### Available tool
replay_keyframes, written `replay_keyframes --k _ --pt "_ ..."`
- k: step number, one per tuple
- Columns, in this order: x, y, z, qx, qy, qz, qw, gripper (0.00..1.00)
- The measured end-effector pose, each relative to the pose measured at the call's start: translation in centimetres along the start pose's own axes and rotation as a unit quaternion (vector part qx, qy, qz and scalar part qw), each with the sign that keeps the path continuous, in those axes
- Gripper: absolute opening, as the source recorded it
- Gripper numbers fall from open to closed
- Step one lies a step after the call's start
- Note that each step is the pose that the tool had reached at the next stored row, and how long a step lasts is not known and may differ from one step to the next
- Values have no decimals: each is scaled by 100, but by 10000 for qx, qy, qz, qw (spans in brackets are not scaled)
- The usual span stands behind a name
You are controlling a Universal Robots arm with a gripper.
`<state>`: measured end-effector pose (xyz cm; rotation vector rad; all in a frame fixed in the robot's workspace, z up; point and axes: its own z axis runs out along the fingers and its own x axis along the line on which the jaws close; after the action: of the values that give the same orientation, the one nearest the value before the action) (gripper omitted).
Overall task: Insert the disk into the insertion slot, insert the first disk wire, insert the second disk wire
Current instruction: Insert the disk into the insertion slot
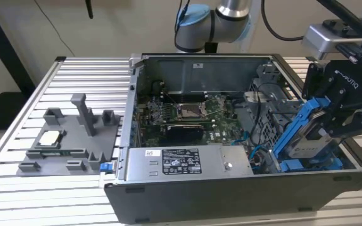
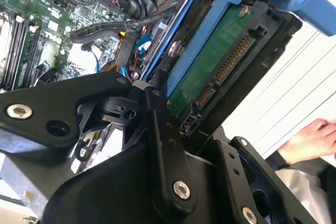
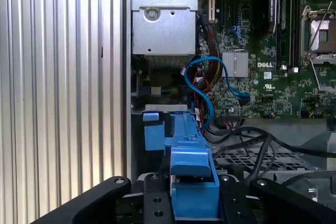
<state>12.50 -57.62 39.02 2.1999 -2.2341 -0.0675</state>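
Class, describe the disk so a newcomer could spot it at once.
Find the open computer case. At its end on the exterior view's right, the end effector holds the disk tilted. Unlike the grey power-supply box, it has a bright blue frame.

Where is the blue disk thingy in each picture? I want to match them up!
Exterior view: the disk hangs tilted in the gripper at the exterior view's right, over the open computer case.
Second wrist view: the disk shows its green circuit-board side, blue frame along its edges.
First wrist view: the disk shows edge-on, blue frame toward the camera, clamped in the gripper.
Shared landmark: the green motherboard.
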Motion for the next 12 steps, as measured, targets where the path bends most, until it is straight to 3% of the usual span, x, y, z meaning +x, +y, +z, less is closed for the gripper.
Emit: replay_keyframes --k 4,12 --pt "0 0 10 0 -1 0 10000 33" --pt "4 -5 139 0 0 0 10000 33"
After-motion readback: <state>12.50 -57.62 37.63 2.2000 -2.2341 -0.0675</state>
